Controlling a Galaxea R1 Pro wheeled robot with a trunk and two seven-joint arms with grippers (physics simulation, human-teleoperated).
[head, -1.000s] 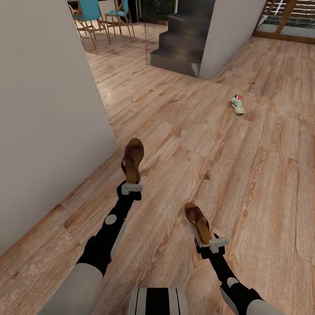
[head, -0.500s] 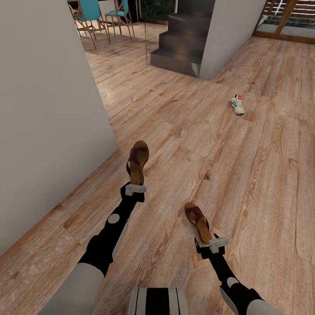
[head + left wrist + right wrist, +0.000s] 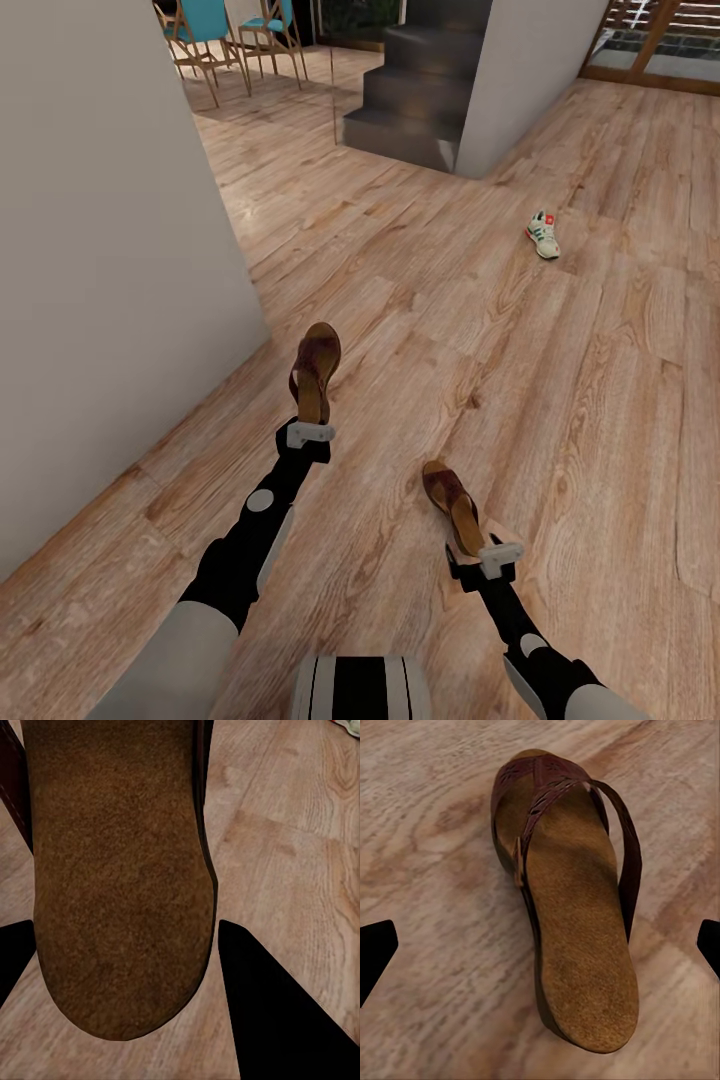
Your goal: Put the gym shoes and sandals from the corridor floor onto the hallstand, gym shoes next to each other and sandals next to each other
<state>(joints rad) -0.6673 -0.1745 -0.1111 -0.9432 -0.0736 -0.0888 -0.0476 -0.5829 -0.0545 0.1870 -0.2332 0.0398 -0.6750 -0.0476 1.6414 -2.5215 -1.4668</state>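
Observation:
My left gripper (image 3: 310, 428) is shut on the heel of one brown sandal (image 3: 315, 372), holding it up off the corridor floor (image 3: 560, 420) with the toe pointing away. In the left wrist view its tan footbed (image 3: 120, 885) sits between the black fingers (image 3: 277, 1012). The other sandal (image 3: 451, 503) lies flat on the floor, footbed up, just ahead of my right gripper (image 3: 482, 550). That gripper is open, its fingertips (image 3: 376, 949) wide apart on either side of the sandal (image 3: 570, 945). One gym shoe (image 3: 542, 236) lies farther off to the right. The hallstand is out of view.
A white wall (image 3: 100, 250) runs close along my left, ending at a corner. Dark stairs (image 3: 420, 90) and a white pillar (image 3: 525, 70) stand ahead. Teal chairs (image 3: 215, 30) are at the far left. Open wood floor lies to the right.
The left gripper has shifted a little to the right with the sandal, which now stands more upright. The right arm and the floor sandal have stayed put.

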